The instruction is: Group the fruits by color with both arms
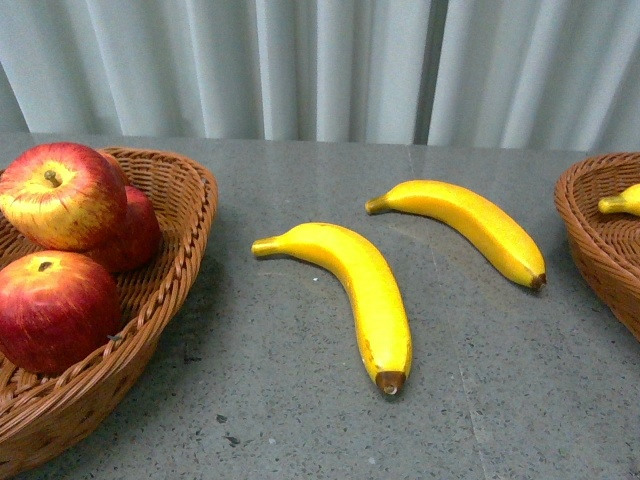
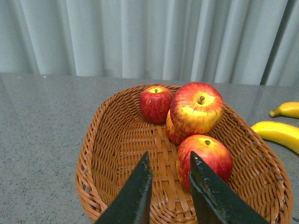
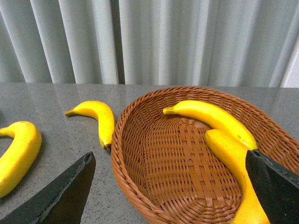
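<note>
Four apples (image 2: 196,109), four bananas (image 3: 212,119) and two wicker baskets (image 1: 203,195).

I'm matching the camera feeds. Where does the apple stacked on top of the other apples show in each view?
Front view: the top apple is at the far left, resting on other apples in the left basket.
Left wrist view: it is just right of centre, the highest of the pile.
Right wrist view: not in it.
Shared landmark: the pale curtain behind the table, seen in all three views.

left gripper (image 2: 169,155) and right gripper (image 3: 169,154): matte black, tapering pointed fingers.
</note>
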### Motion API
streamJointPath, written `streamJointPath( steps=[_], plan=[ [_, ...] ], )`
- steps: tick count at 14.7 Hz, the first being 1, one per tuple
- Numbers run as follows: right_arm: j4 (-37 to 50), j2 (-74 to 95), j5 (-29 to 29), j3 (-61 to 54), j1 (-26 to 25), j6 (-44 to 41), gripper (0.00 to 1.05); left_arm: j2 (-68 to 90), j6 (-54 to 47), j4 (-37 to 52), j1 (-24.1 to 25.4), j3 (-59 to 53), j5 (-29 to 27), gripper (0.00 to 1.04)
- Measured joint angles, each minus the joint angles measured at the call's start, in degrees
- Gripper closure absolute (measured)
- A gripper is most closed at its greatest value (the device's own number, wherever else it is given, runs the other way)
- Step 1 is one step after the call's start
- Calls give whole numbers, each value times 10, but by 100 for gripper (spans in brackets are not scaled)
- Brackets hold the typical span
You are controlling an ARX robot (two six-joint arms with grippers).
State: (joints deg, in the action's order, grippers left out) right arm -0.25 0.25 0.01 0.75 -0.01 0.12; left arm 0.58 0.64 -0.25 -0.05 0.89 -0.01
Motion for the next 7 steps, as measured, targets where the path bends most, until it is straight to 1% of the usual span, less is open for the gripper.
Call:
streamJointPath(
  steps=[3, 6, 7],
  plan=[
    [0, 0, 0, 0, 0, 0, 7, 0, 0, 0, 0, 0, 0, 44],
    [0, 0, 0, 0, 0, 0, 7, 0, 0, 0, 0, 0, 0, 9],
    [0, 0, 0, 0, 0, 0, 7, 0, -1, 0, 0, 0, 0, 6]
  ],
)
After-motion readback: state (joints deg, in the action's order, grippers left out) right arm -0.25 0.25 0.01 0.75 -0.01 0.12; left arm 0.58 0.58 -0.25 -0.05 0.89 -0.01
